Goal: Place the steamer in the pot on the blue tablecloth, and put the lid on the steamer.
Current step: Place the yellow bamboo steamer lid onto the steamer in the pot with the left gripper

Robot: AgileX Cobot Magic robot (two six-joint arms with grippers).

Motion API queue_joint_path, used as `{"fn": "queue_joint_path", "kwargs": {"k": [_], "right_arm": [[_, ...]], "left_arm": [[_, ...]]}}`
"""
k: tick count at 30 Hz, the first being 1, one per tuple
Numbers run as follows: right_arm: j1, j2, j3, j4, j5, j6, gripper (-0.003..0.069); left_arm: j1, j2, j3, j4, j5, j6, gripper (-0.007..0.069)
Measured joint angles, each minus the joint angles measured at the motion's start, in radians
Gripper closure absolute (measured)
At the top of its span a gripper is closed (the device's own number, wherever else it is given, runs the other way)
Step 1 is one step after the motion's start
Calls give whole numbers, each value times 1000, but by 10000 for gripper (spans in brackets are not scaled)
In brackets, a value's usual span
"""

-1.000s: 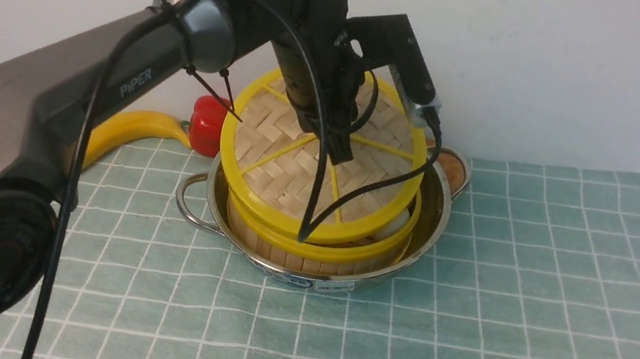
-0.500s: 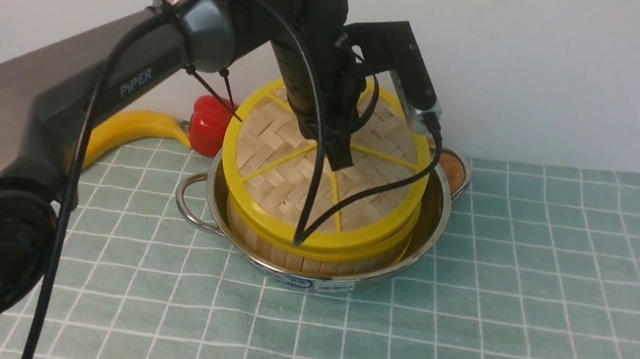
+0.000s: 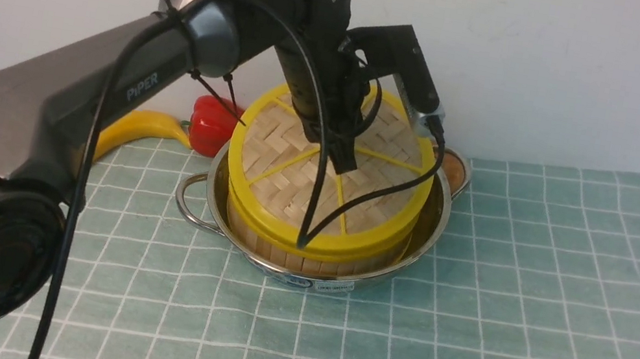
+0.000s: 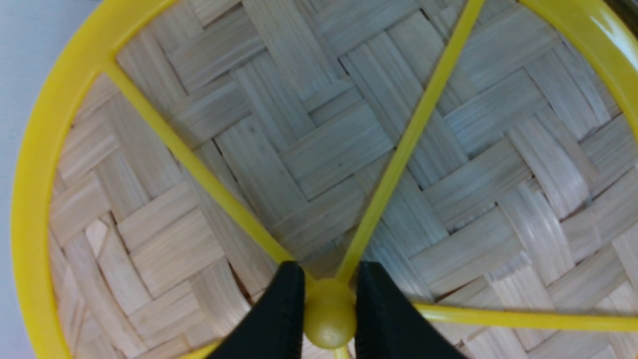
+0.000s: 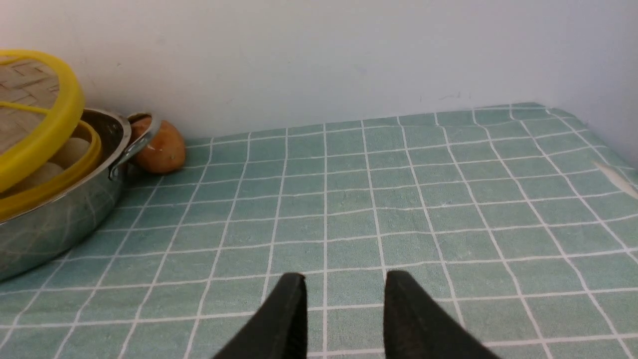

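Front view: a shiny steel pot [image 3: 430, 225] is parked on the pale teal grid-lined tablecloth [image 3: 534, 309], with the slat-walled bamboo steamer [image 3: 280, 256] sat inside it. The flat woven-bamboo lid with yellow rim and spokes [image 3: 271, 158] is held just over it by the left pincer [image 3: 344, 164].

Left wrist view: the lid's yellow centre knob [image 4: 329, 321] is clamped between the jaws.

Right wrist view: the right pincer [image 5: 345, 279] is hung over the cloth, jaws parted, nothing gripped. A gap is seen between lid and steamer rim.

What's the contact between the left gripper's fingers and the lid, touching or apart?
Touching. The left wrist view shows both black fingers pressed against the yellow knob at the centre of the lid, no gap either side.
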Motion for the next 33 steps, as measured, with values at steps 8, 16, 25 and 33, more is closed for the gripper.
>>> {"fn": "queue_joint_path", "kwargs": {"k": [8,16,25,33], "right_arm": [[0,0,0,0,0,0,419],[0,0,0,0,0,0,419],[0,0,0,0,0,0,419],[0,0,0,0,0,0,419]], "left_arm": [[0,11,-1,4,-3,0,501],[0,19,-1,5,-22,5,501],[3,59,-1,10,-52,9,501],[3,59,-1,10,-54,6,501]]}}
